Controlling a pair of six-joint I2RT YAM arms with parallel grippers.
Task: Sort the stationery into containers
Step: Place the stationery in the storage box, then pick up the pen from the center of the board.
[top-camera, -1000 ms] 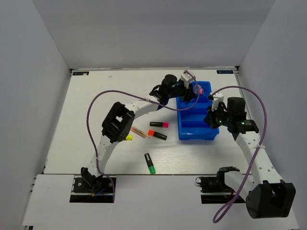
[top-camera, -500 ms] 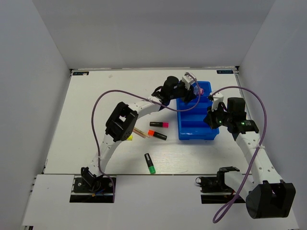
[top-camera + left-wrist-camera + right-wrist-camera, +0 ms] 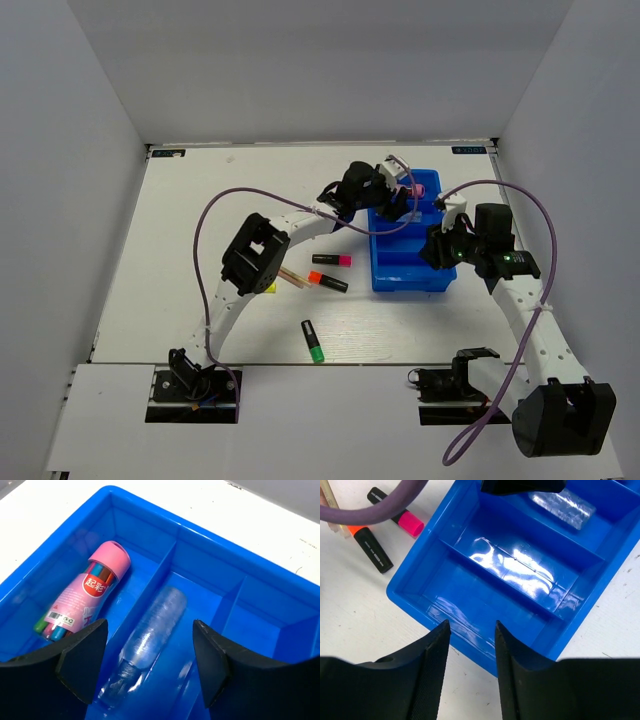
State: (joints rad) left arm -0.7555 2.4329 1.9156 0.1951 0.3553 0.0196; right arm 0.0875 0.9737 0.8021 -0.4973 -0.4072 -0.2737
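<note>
White tabletop (image 3: 180, 220) bears a bright blue divided plastic bin (image 3: 410, 286) already holding a pink tube (image 3: 82, 597) and clear plastic bottle in neighbouring compartments, with left gripper (image 3: 149, 650) and right gripper (image 3: 470, 645) spread empty above it, while black highlighters (image 3: 330, 282) and thin tan sticks (image 3: 290, 274) lie unsorted nearby.

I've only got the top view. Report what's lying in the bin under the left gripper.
Observer: The left wrist view shows a pink tube with coloured pens inside, lying in the bin's end compartment.
Operator: Give me the next compartment.
Observer: A clear plastic bottle lies there, roughly parallel to the tube.
Operator: Now tell me the gripper state.
Observer: The left gripper is open and holds nothing, its fingers either side of the bottle from above.
</note>
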